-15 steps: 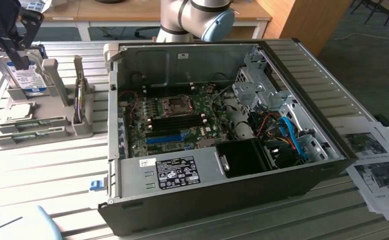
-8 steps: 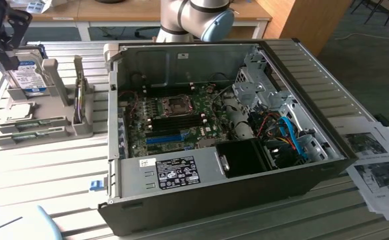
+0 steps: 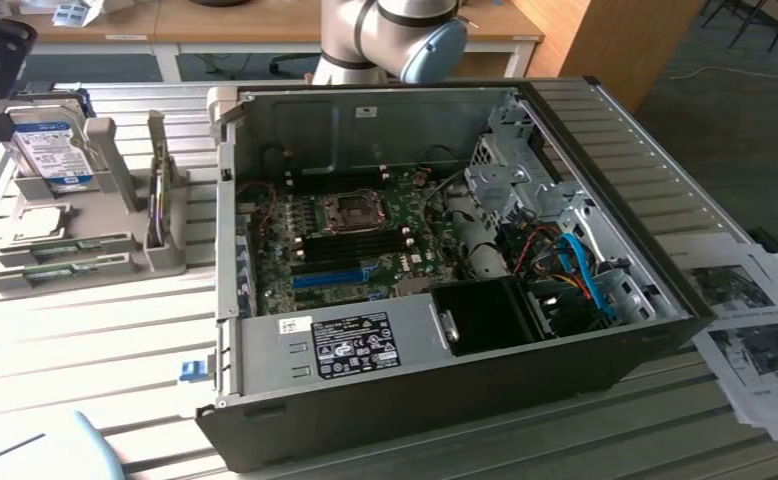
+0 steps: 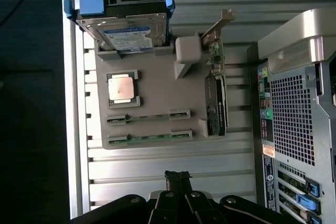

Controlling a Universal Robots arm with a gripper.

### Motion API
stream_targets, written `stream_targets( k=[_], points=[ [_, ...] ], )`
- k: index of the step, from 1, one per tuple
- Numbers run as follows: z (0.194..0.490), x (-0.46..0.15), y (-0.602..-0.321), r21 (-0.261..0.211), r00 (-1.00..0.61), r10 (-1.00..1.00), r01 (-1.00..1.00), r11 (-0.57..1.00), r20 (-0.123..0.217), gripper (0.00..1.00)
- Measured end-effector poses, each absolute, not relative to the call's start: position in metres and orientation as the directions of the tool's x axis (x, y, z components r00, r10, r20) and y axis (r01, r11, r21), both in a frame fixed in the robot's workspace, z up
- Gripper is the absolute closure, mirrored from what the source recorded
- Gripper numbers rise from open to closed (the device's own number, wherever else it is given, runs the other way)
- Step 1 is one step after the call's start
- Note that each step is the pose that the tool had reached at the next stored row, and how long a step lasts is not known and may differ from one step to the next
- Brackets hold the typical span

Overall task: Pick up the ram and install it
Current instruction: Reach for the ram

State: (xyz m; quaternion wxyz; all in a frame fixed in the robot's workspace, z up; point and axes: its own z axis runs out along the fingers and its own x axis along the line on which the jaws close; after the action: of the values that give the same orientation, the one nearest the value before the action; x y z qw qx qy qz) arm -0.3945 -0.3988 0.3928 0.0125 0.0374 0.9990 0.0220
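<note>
The bench [image 3: 82, 340] is a pale metal top of long ribbed slats, standing in an office room with a wooden desk [image 3: 229, 20] and grey carpet [image 3: 749, 110] behind it. A grey holder [image 4: 152, 85] lies flat on the slats. An open computer case [image 3: 429, 420] lies just beside the holder, its motherboard facing up, and printed papers [image 3: 763, 330] lie on the far side of the case from the holder. The arm [image 3: 389, 40] rises behind the case.

A silver, blue-labelled hard drive [image 4: 131, 32] stands propped at 1 end of the holder, a processor chip [image 4: 122, 88] sits in its middle, and an expansion card [image 4: 216, 103] stands on edge along the side nearest the case. A ram [image 4: 149, 139] stick lies in each of the 2 slots at the holder's end opposite the drive.

The claw [image 4: 177, 176] hovers over bare slats just off that ram end of the holder. Its 2 fingers are clenched together, gripping nothing and touching neither the ram nor the holder.
</note>
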Motion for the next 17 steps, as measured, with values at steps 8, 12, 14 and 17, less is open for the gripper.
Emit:
stream_targets(
  k=[8,12,14,17],
  points=[
    [0.393,-0.408,-0.399,0.045,-0.997,0.075,0.074,0.996,-0.023,0.91],
    [0.393,-0.408,-0.399,0.045,-0.997,0.075,0.074,0.996,-0.023,0.91],
    [0.393,-0.408,-0.399,0.045,-0.997,0.075,0.074,0.996,-0.023,0.91],
    [0.393,-0.408,-0.399,0.045,-0.997,0.075,0.074,0.996,-0.023,0.91]
  ],
)
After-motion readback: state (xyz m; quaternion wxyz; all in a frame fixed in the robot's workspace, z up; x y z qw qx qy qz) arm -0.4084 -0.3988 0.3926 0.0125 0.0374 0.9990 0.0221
